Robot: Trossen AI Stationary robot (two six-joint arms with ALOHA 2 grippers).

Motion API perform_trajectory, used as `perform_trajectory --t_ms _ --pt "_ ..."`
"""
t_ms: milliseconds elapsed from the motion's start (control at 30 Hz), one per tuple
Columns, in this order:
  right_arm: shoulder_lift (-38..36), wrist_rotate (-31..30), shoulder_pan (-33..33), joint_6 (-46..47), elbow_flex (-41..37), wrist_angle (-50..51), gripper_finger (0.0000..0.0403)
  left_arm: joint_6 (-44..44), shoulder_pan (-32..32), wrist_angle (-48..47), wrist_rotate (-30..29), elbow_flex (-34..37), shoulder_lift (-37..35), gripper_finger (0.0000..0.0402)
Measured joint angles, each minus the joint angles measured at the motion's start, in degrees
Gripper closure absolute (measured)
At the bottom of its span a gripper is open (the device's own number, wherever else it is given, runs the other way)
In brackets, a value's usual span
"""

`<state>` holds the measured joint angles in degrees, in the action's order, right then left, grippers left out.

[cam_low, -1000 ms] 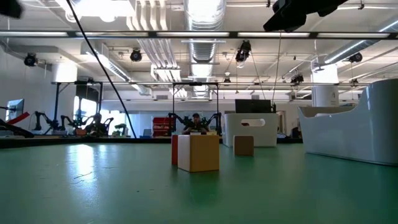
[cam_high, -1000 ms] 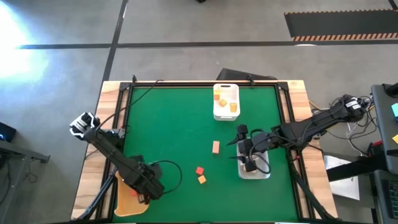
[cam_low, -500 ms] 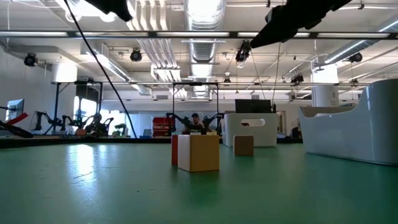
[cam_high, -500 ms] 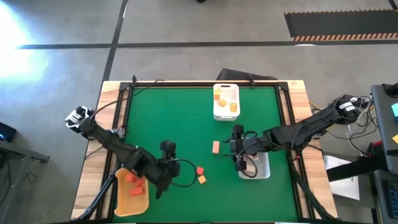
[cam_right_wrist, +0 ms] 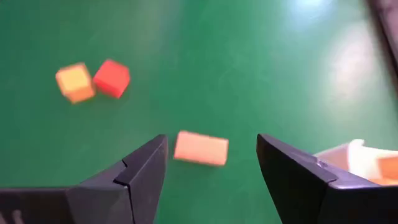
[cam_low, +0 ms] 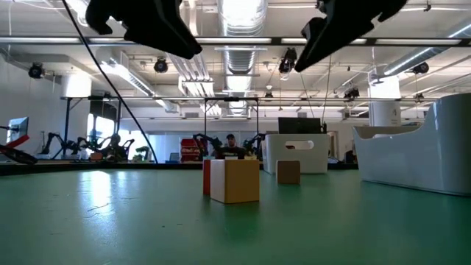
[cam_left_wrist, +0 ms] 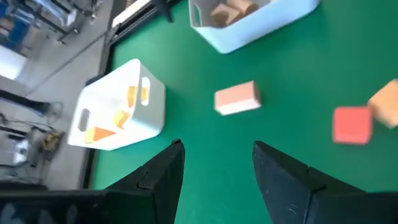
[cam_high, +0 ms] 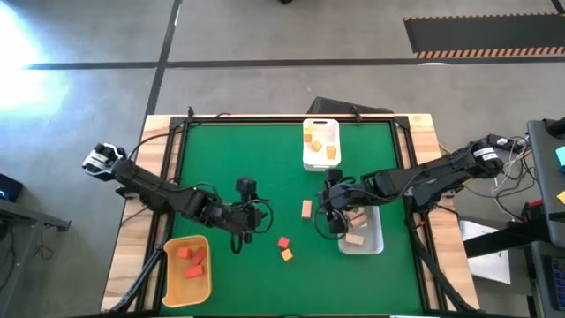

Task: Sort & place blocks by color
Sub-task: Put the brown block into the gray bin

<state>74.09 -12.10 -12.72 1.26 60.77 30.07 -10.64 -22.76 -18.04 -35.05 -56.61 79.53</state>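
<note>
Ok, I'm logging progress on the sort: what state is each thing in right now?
Left tool: open, empty, above the mat.
Right tool: open, empty, over the tan block.
Tan block: loose on the mat.
Red block: loose on the mat.
Orange block: loose, beside the red one.
Yellow tray: holds red blocks.
White tray: holds orange-yellow blocks.
Clear tray: holds tan blocks.

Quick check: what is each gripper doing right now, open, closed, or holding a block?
Left gripper: open, empty, above the green mat near the red block.
Right gripper: open, empty, over the tan block beside the clear tray.
</note>
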Motion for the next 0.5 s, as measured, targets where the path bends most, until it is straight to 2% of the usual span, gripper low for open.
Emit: perform_trajectory --t_ms 67,167,333,500 --pt "1.4 2.3 0.5 -3.9 1.2 3.4 0.0168 -2.3 1.0 1.2 0.0 0.7 -0.8 0.0229" --pt "3.8 1.6 0.6 -8.4 3.3 8.8 0.0168 -4.8 2.4 1.2 -0.5 1.6 -2.5 0.0229" --pt "8.0 0.0 0.8 -7.5 8.5 14.9 0.0168 -6.1 4.1 1.5 -3.2 2.2 -5.3 0.0229" --pt "11.7 0.1 0.6 -10.7 11.8 18.0 0.0168 -6.2 4.4 1.1 -3.4 3.3 -7.2 0.0229"
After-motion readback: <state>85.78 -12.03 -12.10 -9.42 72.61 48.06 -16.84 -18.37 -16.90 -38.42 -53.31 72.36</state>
